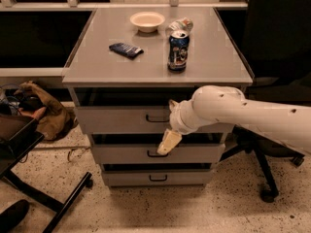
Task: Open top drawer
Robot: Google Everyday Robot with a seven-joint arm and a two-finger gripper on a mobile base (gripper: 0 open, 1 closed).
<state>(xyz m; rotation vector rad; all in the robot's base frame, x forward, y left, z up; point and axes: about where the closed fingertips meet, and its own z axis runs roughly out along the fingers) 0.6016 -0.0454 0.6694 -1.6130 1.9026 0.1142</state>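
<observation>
The top drawer is the tallest of three light grey drawer fronts under the grey cabinet top. Its small dark loop handle sits at the centre, and a dark gap shows between the front and the cabinet top. My gripper, cream-tipped on a white arm coming in from the right, is right in front of the drawers, just right of the top handle. Its lower tip hangs down over the middle drawer beside that drawer's handle. The bottom drawer is below.
On the cabinet top stand a blue soda can, a white bowl, a crumpled wrapper and a dark blue packet. An office chair base is at the right. A brown bag and a black stand are at the left.
</observation>
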